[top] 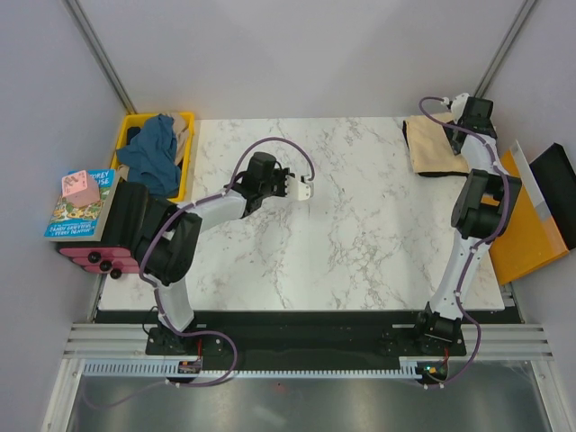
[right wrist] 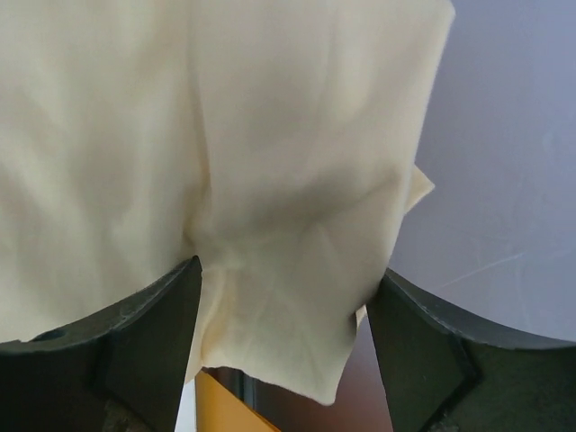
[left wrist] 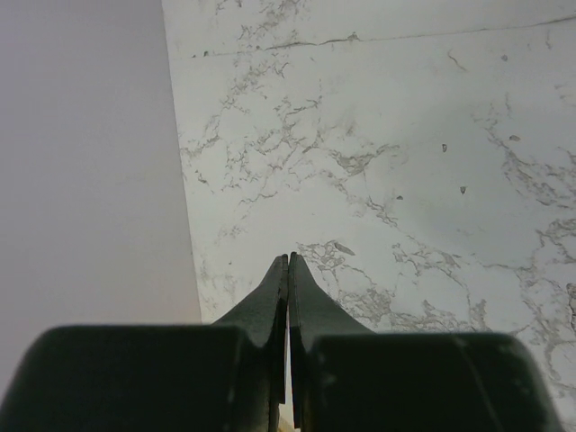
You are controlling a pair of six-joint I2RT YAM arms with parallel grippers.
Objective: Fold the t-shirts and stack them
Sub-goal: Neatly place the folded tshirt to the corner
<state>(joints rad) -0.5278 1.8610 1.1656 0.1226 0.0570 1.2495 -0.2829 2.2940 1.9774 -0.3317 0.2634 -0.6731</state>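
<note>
Top external view first: the pale cream-yellow t-shirt (top: pixel 434 144) lies folded at the far right corner of the marble table (top: pixel 360 234). It is a flat, roughly rectangular pad, a touch longer from far to near than across and skewed a little, so its near end drifts toward the table's right edge. From where I stand I can't tell which end is the collar. The right gripper (top: pixel 450 117) sits over the shirt's far end. In the right wrist view that right gripper (right wrist: pixel 288 274) has its dark fingers spread wide, with the soft, matte cream cloth (right wrist: pixel 270 180) filling the gap. The cloth is gently creased, with one long fold running up the middle, and a loose corner pokes out to the right. I can't make out whether the fingers actually press the fabric. The teal-blue t-shirt (top: pixel 153 153) is unfolded, a rumpled heap in the yellow plastic crate (top: pixel 186 117) at the far left corner. Its bulk runs along the crate from far to near and slumps over the near rim. The left gripper (top: pixel 306 188) hovers above bare marble near the table's middle. Seen from the left wrist, the left gripper (left wrist: pixel 289 261) has its tapered black fingers pressed together on nothing. An orange flat folder (top: pixel 531 234) lies off the table's right edge, and a paperback book (top: pixel 76 211) sits to the left, below the crate.
</note>
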